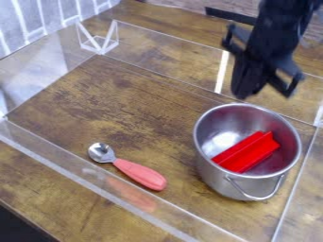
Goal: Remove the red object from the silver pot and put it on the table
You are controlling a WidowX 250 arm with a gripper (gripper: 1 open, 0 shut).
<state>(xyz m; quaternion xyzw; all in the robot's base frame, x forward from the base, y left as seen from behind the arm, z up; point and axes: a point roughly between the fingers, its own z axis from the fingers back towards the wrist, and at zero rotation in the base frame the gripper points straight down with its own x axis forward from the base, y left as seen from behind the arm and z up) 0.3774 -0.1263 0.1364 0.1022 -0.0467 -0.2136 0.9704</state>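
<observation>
Item, grasp unmade: red block (245,151) inside pot (214,171), lower right; blurred claw (263,87), upper right, together, empty; you must part it, descend, grip, then lift to tabletop (127,113).

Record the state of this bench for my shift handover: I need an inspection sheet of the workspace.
Surface: brown wood-grain table, no spill seen
Job's things: red object inside silver pot, still to be removed
Clutter: spoon with red-orange handle, left of the pot in the picture
Gripper: gripper above the pot, blurred, shut, holding nothing visible
Cables: dark curved line by the arm, perhaps a cable
Surroundings: clear low walls, white slatted item behind
</observation>
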